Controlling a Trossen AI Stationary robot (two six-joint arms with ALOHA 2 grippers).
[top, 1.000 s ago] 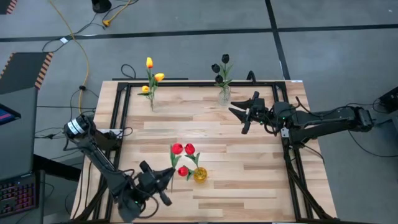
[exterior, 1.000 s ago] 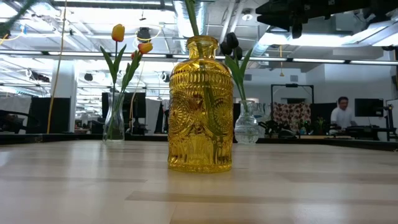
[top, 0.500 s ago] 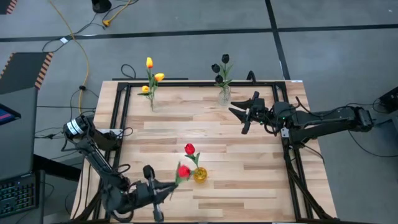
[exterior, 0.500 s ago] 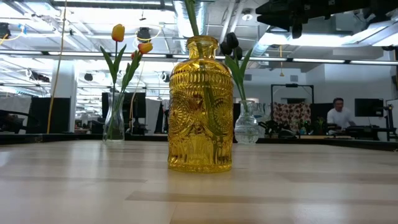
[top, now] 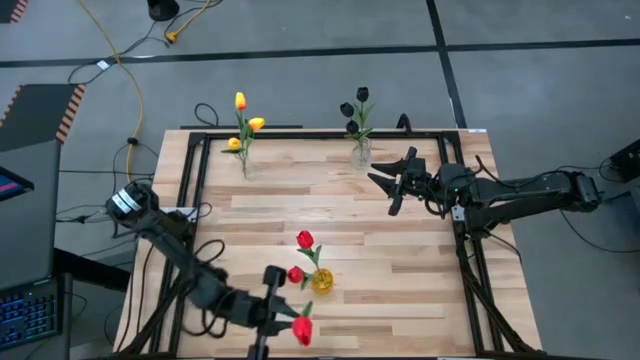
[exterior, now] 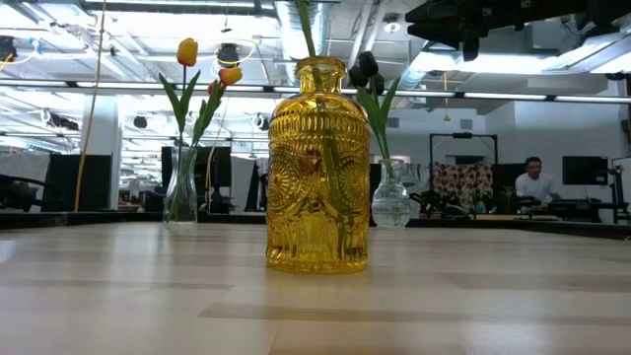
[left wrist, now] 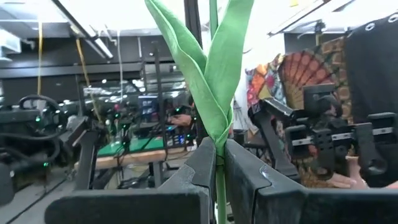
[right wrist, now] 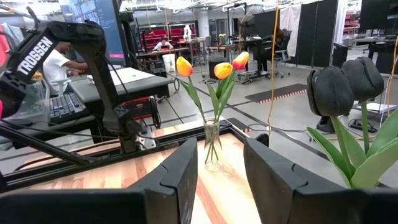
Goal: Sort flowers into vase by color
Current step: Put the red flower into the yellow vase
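My left gripper (top: 278, 316) is at the table's near edge, left of the yellow glass vase (top: 322, 281), and is shut on a red tulip (top: 302, 328). Two red tulips (top: 305, 239) stand with their stems in that vase (exterior: 317, 168). Yellow-orange tulips (top: 243, 112) stand in a clear vase (top: 245, 165) at the far left. Black tulips (top: 358, 105) stand in a clear vase (top: 360, 155) at the far middle. My right gripper (top: 386, 184) hovers open just right of the black tulips and touches nothing. My left gripper pinches the red tulip's green stem (left wrist: 218, 163) between its two fingers, just below where the leaves (left wrist: 211, 68) branch off. The tulip is lifted clear of the table. Its red head (top: 302, 328) sticks out past the fingers toward the near edge.
A black frame (top: 190, 200) runs along the table's left, far and right sides. Bare wood lies between the yellow vase and the two far vases. A person sits at a desk (exterior: 532, 182) in the room behind the table.
My left gripper has moved up and toward the near edge and turned. The red tulip it holds has swung with it: its head was beside the other two over the yellow vase and now points at the near edge, clear of the vase. The right arm has kept still.
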